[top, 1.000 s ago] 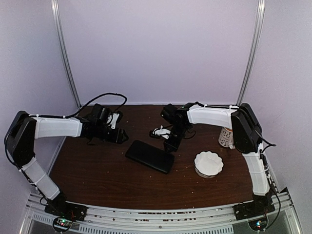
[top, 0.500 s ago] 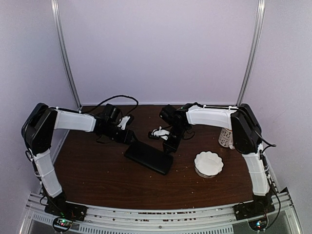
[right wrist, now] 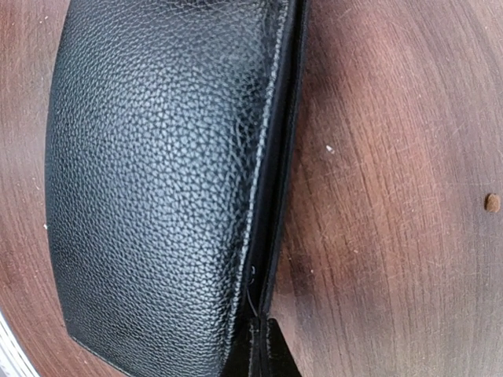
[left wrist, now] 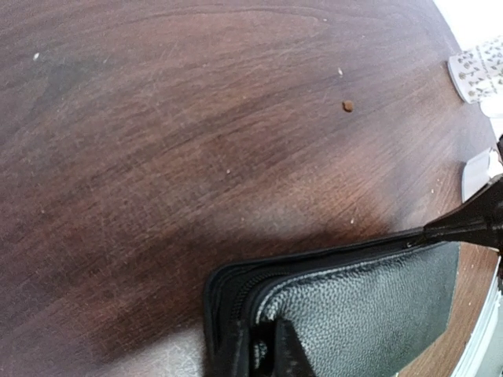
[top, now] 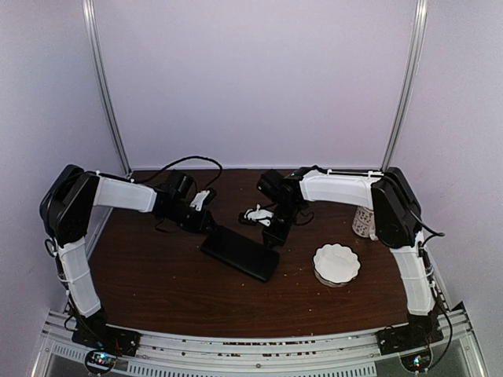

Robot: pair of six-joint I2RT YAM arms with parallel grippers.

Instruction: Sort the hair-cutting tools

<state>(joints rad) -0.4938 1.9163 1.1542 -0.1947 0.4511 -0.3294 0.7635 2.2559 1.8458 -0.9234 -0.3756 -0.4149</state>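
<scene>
The hair-cutting tools are hidden from every view. A flat black zip case (top: 240,253) lies in the middle of the brown table (top: 157,275). My left gripper (top: 211,224) is at the case's far left corner. In the left wrist view its fingers (left wrist: 236,355) stand almost together, pinching the zip edge of the case (left wrist: 361,306). My right gripper (top: 271,236) sits at the far right corner. In the right wrist view the right gripper (right wrist: 259,349) is shut, its tips against the zip seam of the case (right wrist: 157,173).
A white scalloped bowl (top: 336,263) stands right of the case. A patterned cup (top: 363,221) is behind it near the right arm. Small crumbs (left wrist: 346,105) dot the wood. Walls and two metal posts close off the back.
My left arm has swung right from the table's left side to the case's corner, and its jaws have closed there. The right arm and the case have not moved.
</scene>
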